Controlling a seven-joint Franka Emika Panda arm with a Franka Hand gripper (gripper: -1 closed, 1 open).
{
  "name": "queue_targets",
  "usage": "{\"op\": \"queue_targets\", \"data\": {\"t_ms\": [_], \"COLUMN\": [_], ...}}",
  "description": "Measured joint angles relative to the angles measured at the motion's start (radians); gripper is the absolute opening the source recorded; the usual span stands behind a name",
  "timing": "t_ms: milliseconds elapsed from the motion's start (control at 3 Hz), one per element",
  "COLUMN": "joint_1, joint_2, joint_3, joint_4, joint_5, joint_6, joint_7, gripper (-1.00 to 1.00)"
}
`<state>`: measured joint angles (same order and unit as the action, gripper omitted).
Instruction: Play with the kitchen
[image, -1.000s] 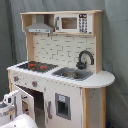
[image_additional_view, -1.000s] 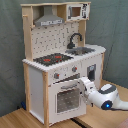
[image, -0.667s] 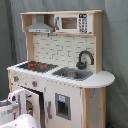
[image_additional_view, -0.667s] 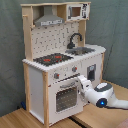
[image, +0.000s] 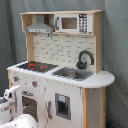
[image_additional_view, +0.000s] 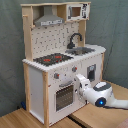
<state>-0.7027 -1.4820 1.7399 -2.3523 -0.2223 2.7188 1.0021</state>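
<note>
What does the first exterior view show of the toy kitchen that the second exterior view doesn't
The first exterior view shows more clearly the small dark panel on the cabinet door under the sink. Only the second exterior view shows the wooden table top and the kitchen's plain white side wall. Both exterior views share the tall white and pale-wood toy kitchen, its black-red hob, black faucet and the white robot arm.

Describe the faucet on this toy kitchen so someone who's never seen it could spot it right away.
Find the kitchen, a tall white and pale-wood toy unit. On its countertop, beside the black-red hob, sits a metal sink. The faucet rises behind that sink: a black arched spout, the only dark curved piece against the pale tiled backsplash.
</note>
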Motion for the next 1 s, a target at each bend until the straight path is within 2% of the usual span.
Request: {"op": "queue_targets", "data": {"t_ms": [667,1000], "joint_1": [0.134,0.167], "joint_2": [-0.002,-0.008], "joint_3": [-0.074,-0.125], "joint_4": [-0.025,-0.024], "joint_5": [-0.012,-0.063], "joint_6": [-0.116,-0.124], "joint_7": [-0.105,-0.166], "gripper": [1.00,1.00]}}
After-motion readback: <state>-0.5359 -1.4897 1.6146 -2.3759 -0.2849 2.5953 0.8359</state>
